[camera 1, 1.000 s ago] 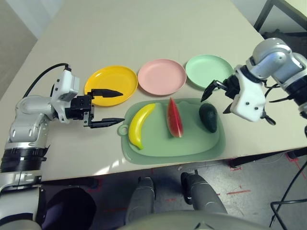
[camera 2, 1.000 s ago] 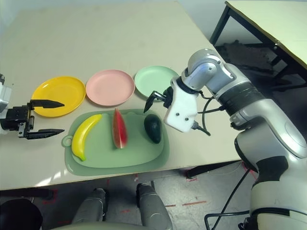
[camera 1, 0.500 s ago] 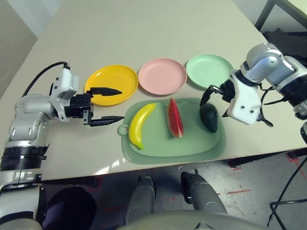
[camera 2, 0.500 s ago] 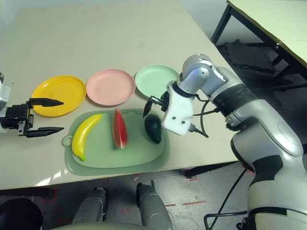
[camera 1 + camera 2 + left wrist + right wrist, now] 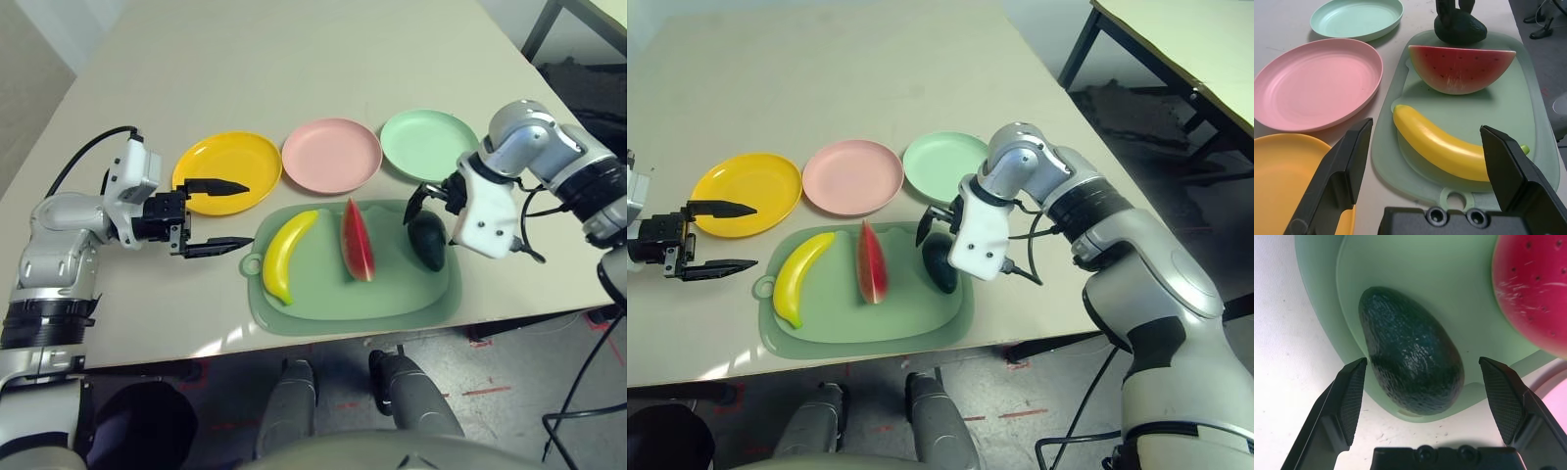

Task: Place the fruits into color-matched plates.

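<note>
One avocado [image 5: 1411,366] sits between my right gripper's [image 5: 1425,374] spread fingers, unpinched.
It looks light, stiff, slippery; I would pinch across its narrow middle.

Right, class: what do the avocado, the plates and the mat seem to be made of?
Avocado: probably moulded plastic, with a pebbled, slightly glossy skin that catches light. Yellow plate, pink plate and green plate: likely plastic, smooth and satin, with soft highlights on the rims. Mat: looks like thin, matte, possibly flexible plastic or silicone; the pictures leave that open.

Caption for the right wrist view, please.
Open right gripper poised over the dark avocado lying on the green mat.
</note>
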You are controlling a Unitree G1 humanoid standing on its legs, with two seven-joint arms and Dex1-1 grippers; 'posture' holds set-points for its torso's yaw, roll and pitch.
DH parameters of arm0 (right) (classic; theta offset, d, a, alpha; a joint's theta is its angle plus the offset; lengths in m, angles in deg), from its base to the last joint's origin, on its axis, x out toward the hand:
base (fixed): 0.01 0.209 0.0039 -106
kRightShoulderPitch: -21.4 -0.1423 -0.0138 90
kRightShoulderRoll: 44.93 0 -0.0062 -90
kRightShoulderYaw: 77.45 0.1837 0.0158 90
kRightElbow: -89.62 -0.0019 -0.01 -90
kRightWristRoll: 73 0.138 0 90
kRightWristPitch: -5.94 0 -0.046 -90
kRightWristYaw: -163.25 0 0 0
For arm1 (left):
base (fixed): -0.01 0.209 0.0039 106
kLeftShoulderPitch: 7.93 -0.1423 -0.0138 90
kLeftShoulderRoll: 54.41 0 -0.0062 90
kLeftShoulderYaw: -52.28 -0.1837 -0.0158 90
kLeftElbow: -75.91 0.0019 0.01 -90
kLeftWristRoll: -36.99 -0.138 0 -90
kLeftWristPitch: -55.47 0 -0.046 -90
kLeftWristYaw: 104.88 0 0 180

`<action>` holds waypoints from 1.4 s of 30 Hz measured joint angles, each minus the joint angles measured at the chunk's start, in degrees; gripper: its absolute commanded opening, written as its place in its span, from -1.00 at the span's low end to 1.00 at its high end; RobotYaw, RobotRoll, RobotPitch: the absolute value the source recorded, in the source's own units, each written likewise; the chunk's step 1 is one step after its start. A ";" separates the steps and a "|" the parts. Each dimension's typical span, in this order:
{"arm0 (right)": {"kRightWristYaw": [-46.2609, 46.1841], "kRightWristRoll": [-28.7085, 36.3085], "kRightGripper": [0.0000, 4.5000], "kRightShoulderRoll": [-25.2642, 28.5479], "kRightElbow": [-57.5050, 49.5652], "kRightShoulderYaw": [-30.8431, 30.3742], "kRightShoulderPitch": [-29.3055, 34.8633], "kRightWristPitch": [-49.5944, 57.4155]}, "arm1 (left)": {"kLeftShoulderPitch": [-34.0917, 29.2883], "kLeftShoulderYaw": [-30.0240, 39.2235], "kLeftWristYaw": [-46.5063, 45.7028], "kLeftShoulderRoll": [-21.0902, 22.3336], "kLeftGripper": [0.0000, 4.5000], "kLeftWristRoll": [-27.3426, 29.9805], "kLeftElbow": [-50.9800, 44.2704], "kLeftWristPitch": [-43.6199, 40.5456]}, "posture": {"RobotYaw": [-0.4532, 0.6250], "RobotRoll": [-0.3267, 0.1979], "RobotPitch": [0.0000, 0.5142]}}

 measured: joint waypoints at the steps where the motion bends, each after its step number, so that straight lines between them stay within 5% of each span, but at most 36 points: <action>1: 0.00 -0.34 1.00 0.00 0.15 0.10 0.11 0.12 | 0.03 0.00 0.00 0.01 0.99 0.00 0.00 0.00 | -0.22 0.25 -0.19; 42: 0.01 -3.75 1.00 0.26 -2.50 2.59 2.46 9.64 | 0.46 0.00 0.19 1.17 0.99 -1.48 1.90 1.83 | -0.23 0.25 -0.17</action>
